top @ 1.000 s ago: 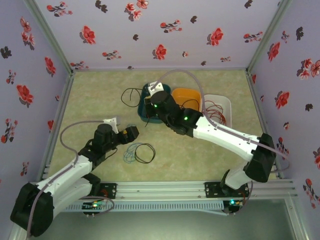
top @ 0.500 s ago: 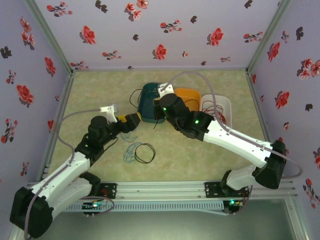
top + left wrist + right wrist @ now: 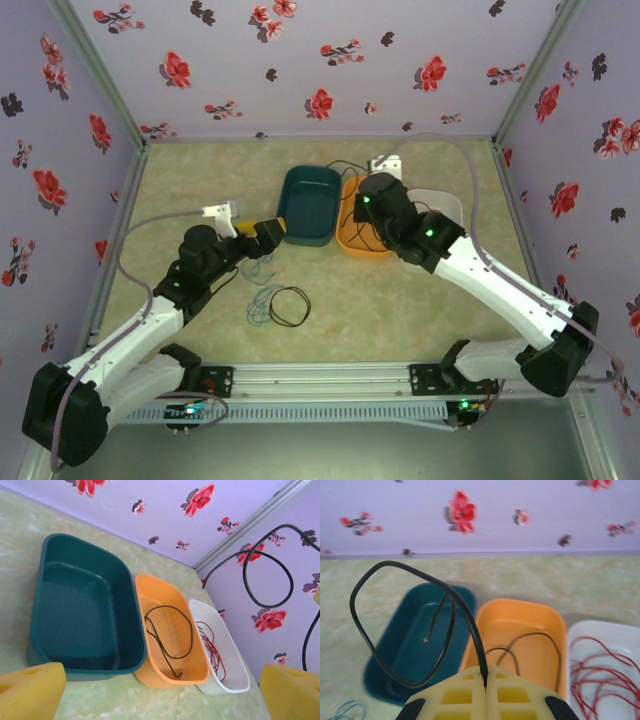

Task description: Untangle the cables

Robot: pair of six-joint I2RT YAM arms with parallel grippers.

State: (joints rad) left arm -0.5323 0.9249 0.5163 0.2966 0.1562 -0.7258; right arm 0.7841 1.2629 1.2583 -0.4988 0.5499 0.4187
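1. Nearest the arm bases, a small tangle (image 3: pixel 272 305) lies on the table (image 3: pixel 400 300): a blue-teal cable overlapping a black loop, with nothing gripping it.
2. Just beyond it, the left gripper (image 3: pixel 268 235) hovers above the table with its yellow pads (image 3: pixel 30 692) spread wide and nothing between them, facing the trays.
3. Farther in, the right gripper (image 3: pixel 485 682) is clamped on a black cable (image 3: pixel 353 605), which rises from the fingers in a big loop hanging in the air over the trays.
4. At the far side, three trays sit side by side:
   - the teal tray (image 3: pixel 308 205) is empty;
   - the orange tray (image 3: pixel 350 245) holds one black wire (image 3: pixel 191 632);
   - the white tray (image 3: pixel 445 200) holds the red cables (image 3: pixel 600 670).
5. The step in hand seems to be sorting by colour: the lifted black cable likely belongs in the orange tray.
6. The next move calls for lowering the whole loop inside that rim before letting go, so that no part drapes into the teal tray.
7. After that, the tangle on the table needs its two strands pulled apart, probably one per gripper.
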